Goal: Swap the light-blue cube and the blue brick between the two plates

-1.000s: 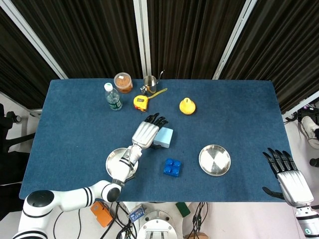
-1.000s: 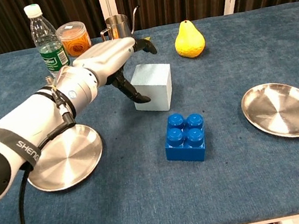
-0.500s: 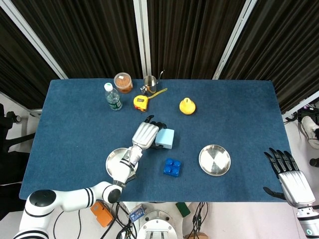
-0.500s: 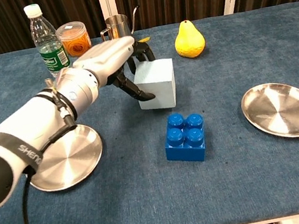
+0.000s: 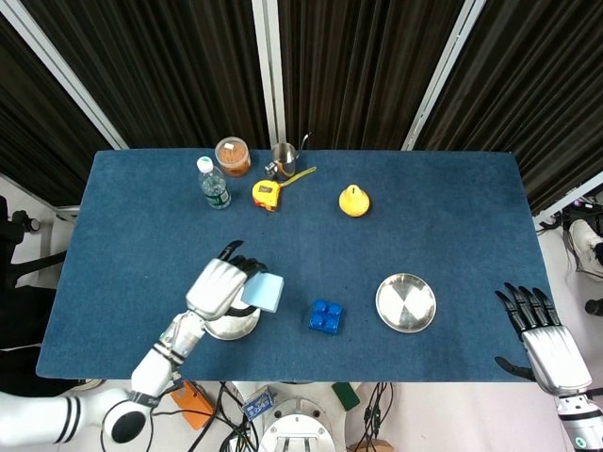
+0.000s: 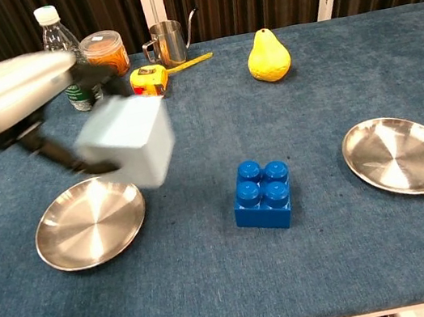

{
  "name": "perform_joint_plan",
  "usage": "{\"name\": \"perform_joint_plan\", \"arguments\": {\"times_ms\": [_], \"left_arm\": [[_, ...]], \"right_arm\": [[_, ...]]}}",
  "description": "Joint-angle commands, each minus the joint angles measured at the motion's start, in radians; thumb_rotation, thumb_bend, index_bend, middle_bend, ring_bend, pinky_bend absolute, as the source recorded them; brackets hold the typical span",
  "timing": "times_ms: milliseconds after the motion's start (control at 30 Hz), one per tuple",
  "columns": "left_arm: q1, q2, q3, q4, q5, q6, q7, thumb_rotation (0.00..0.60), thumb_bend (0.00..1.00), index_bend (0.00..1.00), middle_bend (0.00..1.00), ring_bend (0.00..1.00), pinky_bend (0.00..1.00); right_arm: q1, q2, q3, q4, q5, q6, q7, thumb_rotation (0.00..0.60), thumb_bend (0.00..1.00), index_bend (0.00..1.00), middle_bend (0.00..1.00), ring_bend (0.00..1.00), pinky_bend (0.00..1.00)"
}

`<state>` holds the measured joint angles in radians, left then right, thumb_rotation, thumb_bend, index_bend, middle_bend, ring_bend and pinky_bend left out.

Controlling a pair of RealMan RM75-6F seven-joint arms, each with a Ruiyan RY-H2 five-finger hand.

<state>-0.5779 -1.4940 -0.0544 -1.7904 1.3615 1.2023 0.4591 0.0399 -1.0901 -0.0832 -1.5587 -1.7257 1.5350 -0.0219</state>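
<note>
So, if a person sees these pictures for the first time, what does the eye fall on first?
Most likely the left hand, which holds the light-blue cube in the air above the near-left plate; in the chest view both are blurred. Next comes the blue brick, lying on the blue cloth between the two plates, with the right plate bare. The yellow pear at the back also stands out.

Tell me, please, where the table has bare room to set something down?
Bare cloth lies between the blue brick and the right plate, and along the front edge. The back-left is crowded: bottle, jar, pitcher, tape measure.
</note>
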Motion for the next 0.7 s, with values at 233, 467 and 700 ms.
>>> {"name": "perform_joint_plan", "arguments": {"times_ms": [233, 467, 700], "left_arm": [[0.08, 0.007, 0.07, 0.146, 0.031, 0.021, -0.118, 0.6, 0.22, 0.59, 0.55, 0.39, 0.11], [0.088, -0.013, 0.087, 0.204, 0.019, -0.028, -0.141, 0.6, 0.13, 0.31, 0.32, 0.24, 0.11], [0.113, 0.033, 0.1, 0.114, 0.074, 0.018, -0.129, 0.6, 0.0, 0.09, 0.09, 0.05, 0.11]], "right_arm": [[-0.004, -0.006, -0.007, 0.0, -0.016, 0.001, -0.017, 0.6, 0.2, 0.0, 0.0, 0.0, 0.0], [-0.001, -0.013, -0.004, 0.0, -0.019, -0.003, -0.022, 0.6, 0.2, 0.0, 0.0, 0.0, 0.0], [0.059, -0.031, 0.003, -0.038, -0.068, -0.067, -0.047, 0.6, 0.2, 0.0, 0.0, 0.0, 0.0]]}}
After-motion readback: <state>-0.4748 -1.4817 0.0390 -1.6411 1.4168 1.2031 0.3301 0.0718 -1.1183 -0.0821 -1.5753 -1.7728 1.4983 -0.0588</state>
